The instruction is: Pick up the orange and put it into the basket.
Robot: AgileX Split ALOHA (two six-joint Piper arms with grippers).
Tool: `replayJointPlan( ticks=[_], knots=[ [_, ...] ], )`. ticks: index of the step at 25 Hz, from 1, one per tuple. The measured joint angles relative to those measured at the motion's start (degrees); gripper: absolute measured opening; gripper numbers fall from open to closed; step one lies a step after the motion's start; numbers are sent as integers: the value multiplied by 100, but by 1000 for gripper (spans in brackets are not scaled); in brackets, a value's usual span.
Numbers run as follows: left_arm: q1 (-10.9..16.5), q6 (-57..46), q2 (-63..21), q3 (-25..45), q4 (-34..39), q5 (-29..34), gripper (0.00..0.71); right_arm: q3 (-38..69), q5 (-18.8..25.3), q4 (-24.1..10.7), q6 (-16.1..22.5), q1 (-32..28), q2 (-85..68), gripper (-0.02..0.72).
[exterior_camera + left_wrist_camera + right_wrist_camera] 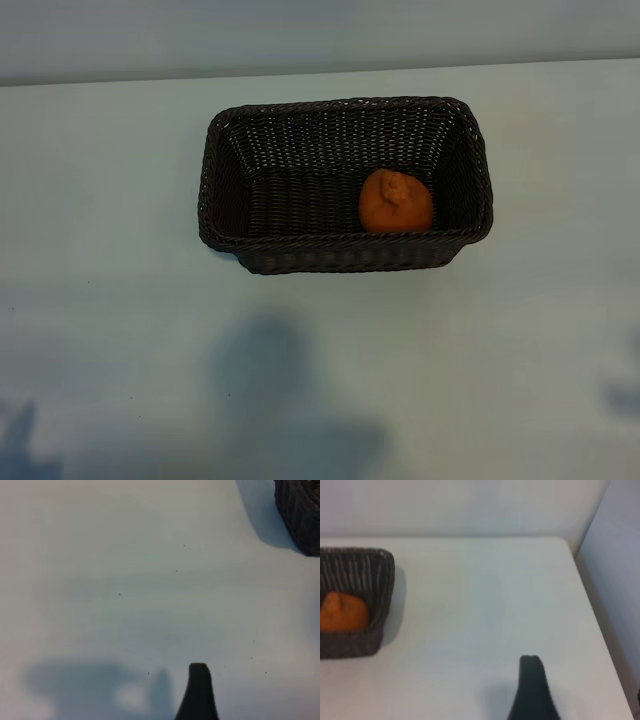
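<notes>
Your right gripper (535, 690): open, empty | left gripper (198, 692): open, empty | orange (396, 202) inside basket (225, 190) | no readable writing

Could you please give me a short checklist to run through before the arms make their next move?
1. Orange inside the basket: ok, it lies at the basket's right end in the exterior view.
2. Basket upright on the table: ok.
3. Right tool away from the basket and holding nothing: ok; one finger shows, over bare table.
4. Left tool away from the basket: ok, only the basket's corner shows far off.
5. Orange undamaged: cannot tell.
</notes>
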Motion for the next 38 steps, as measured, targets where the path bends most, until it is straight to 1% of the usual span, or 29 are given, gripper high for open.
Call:
replayJointPlan(
  ticks=[3,11,19,21,25,29,31,38],
  knots=[
    [0,0,0,0,0,0,589,281,-56,21,78,0,-442,482],
    [0,-10,0,0,0,0,589,991,-44,62,116,120,-1080,481],
    [0,-5,0,0,0,0,589,2241,-27,20,116,167,-1132,481],
    [0,-5,0,0,0,0,589,2460,-93,25,116,233,-1127,481],
    [0,-5,0,0,0,0,589,2595,-269,22,116,238,-1127,481],
    [0,-5,0,0,0,0,589,2677,-467,-110,116,238,-1127,481],
    [0,-5,0,0,0,0,589,2788,-639,-136,116,238,-1127,481],
    [0,-5,0,0,0,0,589,2796,-726,-152,154,238,-1127,481]
  ],
)
